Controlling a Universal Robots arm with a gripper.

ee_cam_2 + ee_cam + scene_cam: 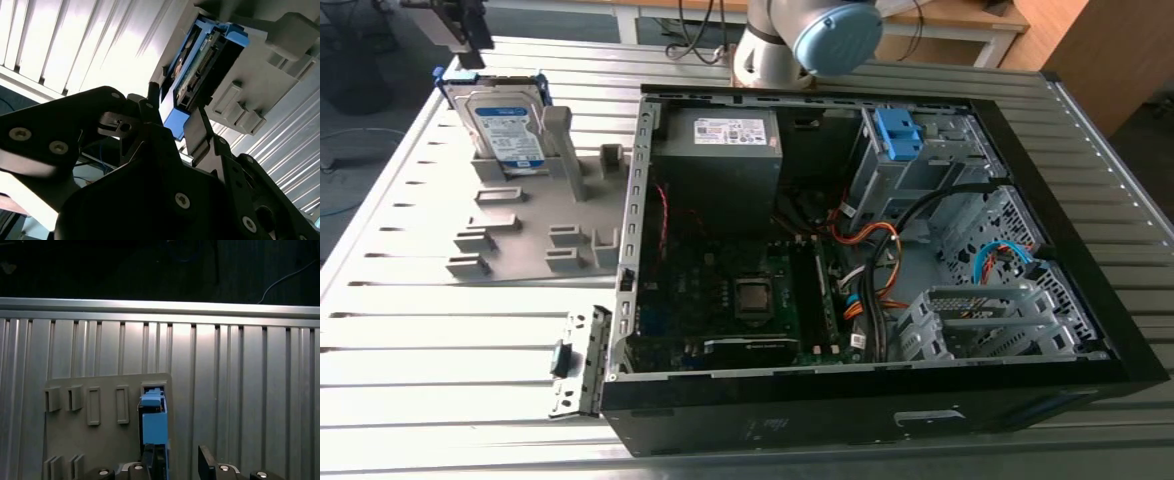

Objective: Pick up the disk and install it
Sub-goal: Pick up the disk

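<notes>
The disk [504, 125] stands upright on its edge in a slot of the grey holder plate [520, 235], at the exterior view's upper left. It is silver with a white-and-blue label and blue rails. My gripper [460, 35] hangs just above and behind its top edge, apart from it. In both wrist views the disk's narrow blue-railed edge [200, 70] [154, 422] lies just ahead of the fingers. The gripper [175, 117] [177, 460] is open with nothing between its fingers, and the disk lines up with one finger [150, 457] rather than with the gap.
An open black computer case [1067, 300] fills the table's middle and right. Inside are a grey box with a white sticker [720, 140], a blue bracket [897, 130] on the metal bay, and cables. A loose metal strip [580, 360] lies beside the case. The arm's base [787, 40] stands behind.
</notes>
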